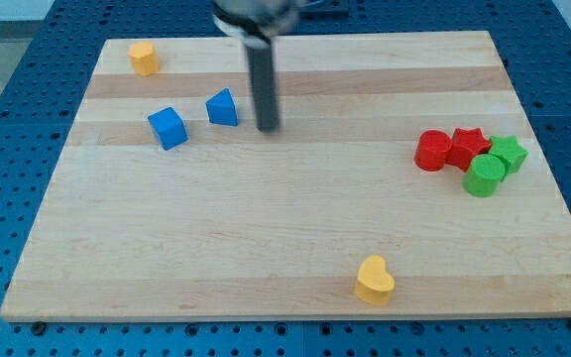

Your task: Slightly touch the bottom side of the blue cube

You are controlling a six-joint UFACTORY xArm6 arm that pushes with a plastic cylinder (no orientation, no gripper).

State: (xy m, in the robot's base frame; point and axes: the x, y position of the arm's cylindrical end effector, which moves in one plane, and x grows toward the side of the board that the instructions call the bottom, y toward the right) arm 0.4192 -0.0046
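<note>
The blue cube [168, 128] sits on the wooden board [266, 228] at the upper left. A blue wedge-shaped block [223, 108] lies just to its right. My dark rod comes down from the view's top, and my tip [268, 128] rests on the board right of the blue wedge, roughly level with the cube and about a hundred pixels to its right. The tip touches no block.
A yellow block [144, 58] sits at the board's top left corner. A yellow heart [375, 280] lies near the bottom edge. At the right, a red cylinder [432, 150], red star [469, 143], green cylinder [484, 176] and green star [508, 153] cluster together.
</note>
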